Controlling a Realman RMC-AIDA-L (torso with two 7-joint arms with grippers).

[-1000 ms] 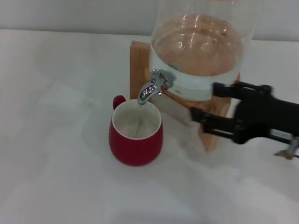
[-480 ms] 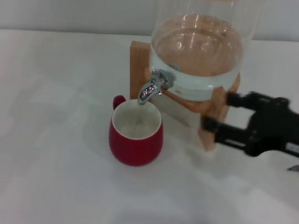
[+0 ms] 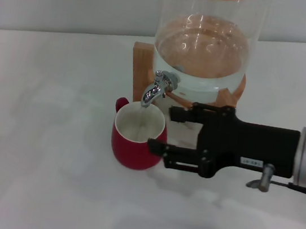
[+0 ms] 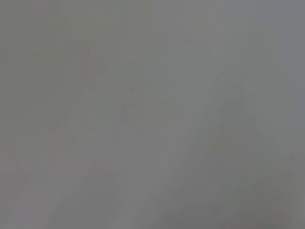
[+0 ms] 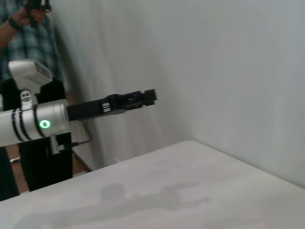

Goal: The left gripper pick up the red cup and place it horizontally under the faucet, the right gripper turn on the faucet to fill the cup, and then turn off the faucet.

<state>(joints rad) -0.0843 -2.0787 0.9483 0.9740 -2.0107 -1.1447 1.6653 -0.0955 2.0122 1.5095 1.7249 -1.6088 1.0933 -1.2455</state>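
Right now your right gripper (image 3: pixel 161 128) sits just beside the red cup (image 3: pixel 138 138), on its right flank, fingers spread fairly wide w/ nothing between them: the upper finger tip is close under the faucet (image 3: pixel 157 89), the lower one overlaps the cup's right side in the view, touching it or just clear of it, can't say which. The cup stands upright on the white table (image 3: pixel 34 149), directly below the faucet spout, handle turned to the far-left side, and you can see what looks like a thin stream dropping from the spout into its white inside. Behind the cup, the faucet comes off a clear water jar (image 3: pixel 205 48) set on a wooden stand (image 3: pixel 141 67). So I'd judge you're in the fill stage: cup placed, tap apparently running, shut-off not yet done. Next move, as I read it: keep the claw clear of the cup's rim and bring the fingers up to the top lever of the faucet, then close it w/o nudging the cup off its spot. Your left gripper (image 5: pixel 131 101) is parked well away from the cup, seen only from the right wrist cam, held out in the air; can't tell its finger state. Left wrist cam shows nothing usable.
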